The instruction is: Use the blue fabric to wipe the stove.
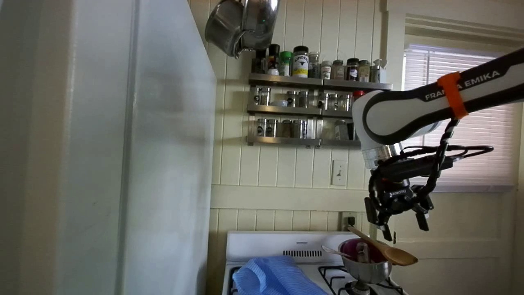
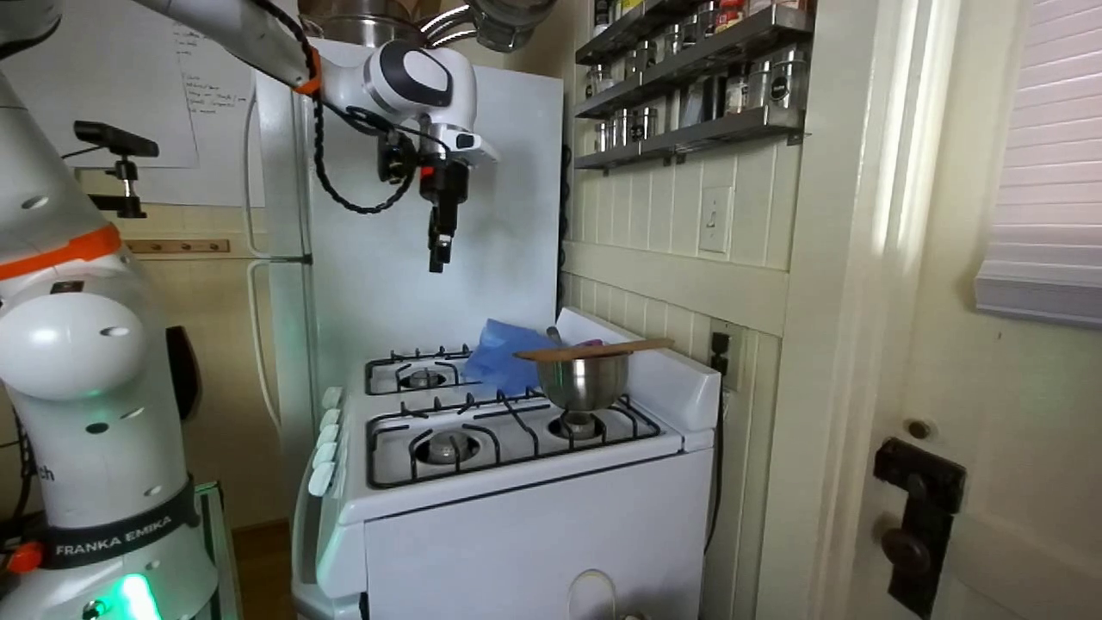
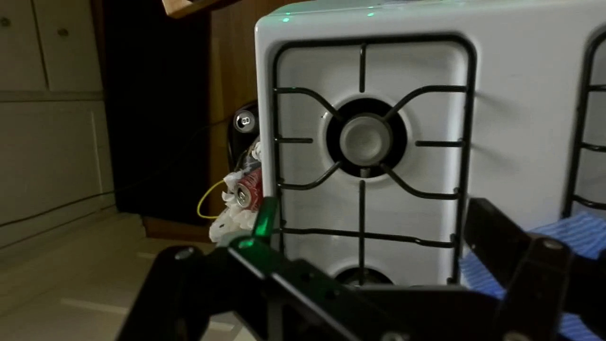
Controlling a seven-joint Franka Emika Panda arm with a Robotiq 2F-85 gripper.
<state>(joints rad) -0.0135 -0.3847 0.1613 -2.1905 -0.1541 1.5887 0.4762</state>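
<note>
In an exterior view, cloth lies heaped on stove, raised fold on its side nr fridge. Prob. v. light, limp, won't break; that fold looks best to pinch. Gripper hangs higher up w/ fingers spread, nothing held btwn. Gap shows from cloth to pot

In an exterior view, cloth peaks up behind pot w/ wooden spoon across its rim; I'd come straight down on the peak & steer clear of spoon. Ribbed-looking weave shd hold w/o much slip

Wrist view: cloth sits lower R, partly hidden by a finger; burner shows past the tips. Gripper prob. needs to shift toward cloth. Take a deep pinch, soft edges may snag on grate
</note>
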